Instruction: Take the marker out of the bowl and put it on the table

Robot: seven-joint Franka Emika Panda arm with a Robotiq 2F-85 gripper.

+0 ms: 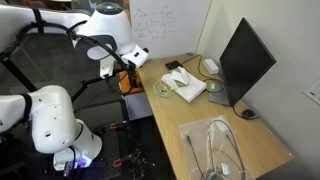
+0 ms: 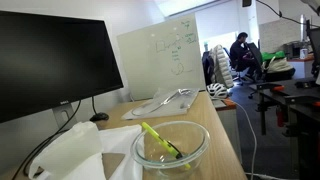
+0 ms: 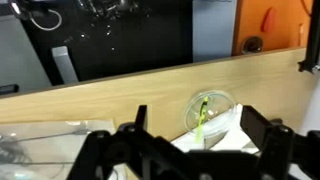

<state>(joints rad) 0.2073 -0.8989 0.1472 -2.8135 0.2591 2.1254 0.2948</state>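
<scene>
The yellow-green marker [image 2: 160,140] lies slanted inside a round clear bowl [image 2: 172,150] on the light-wood table [image 2: 226,135]. In the wrist view the marker [image 3: 203,116] sits in the bowl [image 3: 215,103], its lower end over the rim toward a white squarish sheet or dish [image 3: 228,135]. My gripper [image 3: 200,128] is open and empty, high above, with the bowl between its dark fingers. In an exterior view the gripper [image 1: 128,68] hangs near the table's end, apart from the bowl [image 1: 165,88].
A black monitor [image 1: 246,58] stands along the table's side and also shows in the other exterior view [image 2: 50,60]. A clear plastic bag with cables [image 1: 215,150] lies further along. The white thing [image 2: 80,150] lies beside the bowl. A person sits far behind [image 2: 240,50].
</scene>
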